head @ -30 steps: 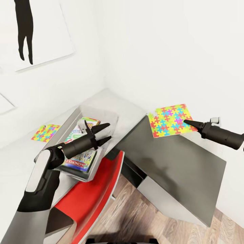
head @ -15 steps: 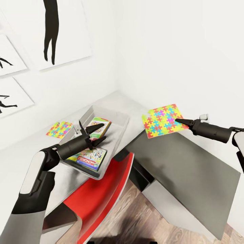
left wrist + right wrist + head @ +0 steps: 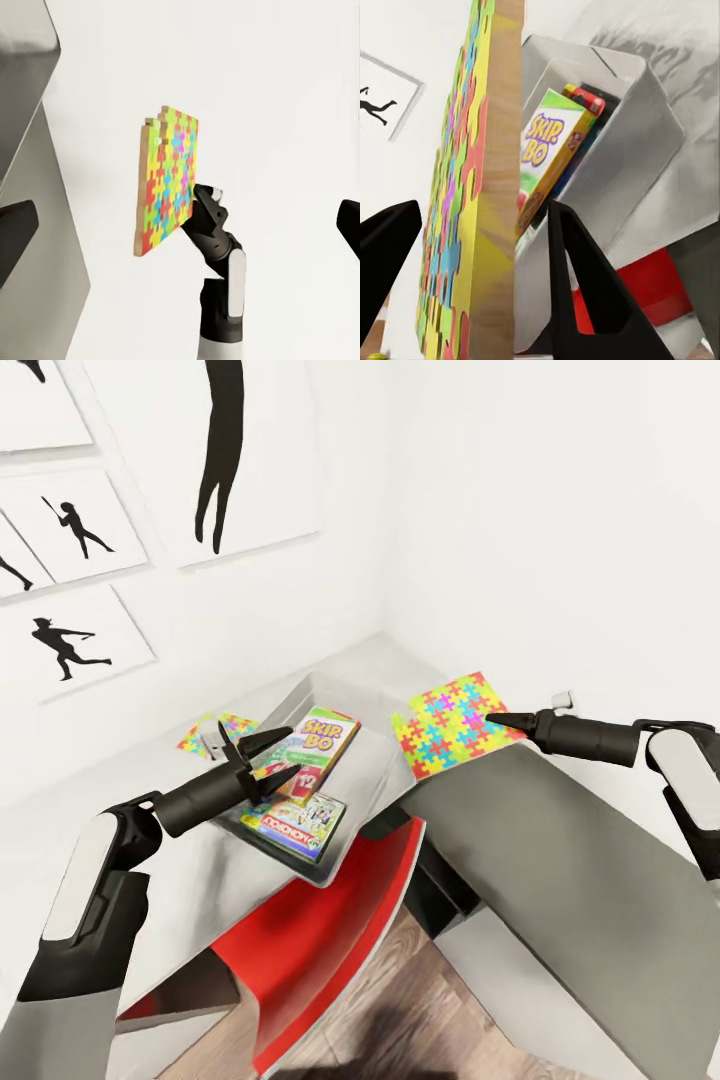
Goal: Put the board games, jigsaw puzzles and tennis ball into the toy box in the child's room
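Note:
My right gripper point(image 3: 497, 718) is shut on the edge of a multicolour jigsaw puzzle point(image 3: 447, 726) and holds it in the air, tilted, just right of the toy box point(image 3: 368, 785). In the right wrist view the jigsaw puzzle point(image 3: 472, 195) stands between my two fingers, with the toy box point(image 3: 649, 127) beyond it. The box holds a Skip-Bo board game point(image 3: 318, 745) and a Monopoly board game point(image 3: 296, 822). My left gripper point(image 3: 268, 756) hovers open over the box's left side. A second jigsaw puzzle point(image 3: 203, 735) lies on the table point(image 3: 200, 860) behind it.
A red-seated chair point(image 3: 330, 935) is tucked under the table below the toy box. The dark grey cabinet section point(image 3: 560, 860) lies under my right arm. White walls with black baseball silhouette pictures point(image 3: 75, 635) close off the corner.
The head view has swung left. My right gripper has carried the jigsaw puzzle left, closer to the toy box. The left gripper now sits over the box's left side.

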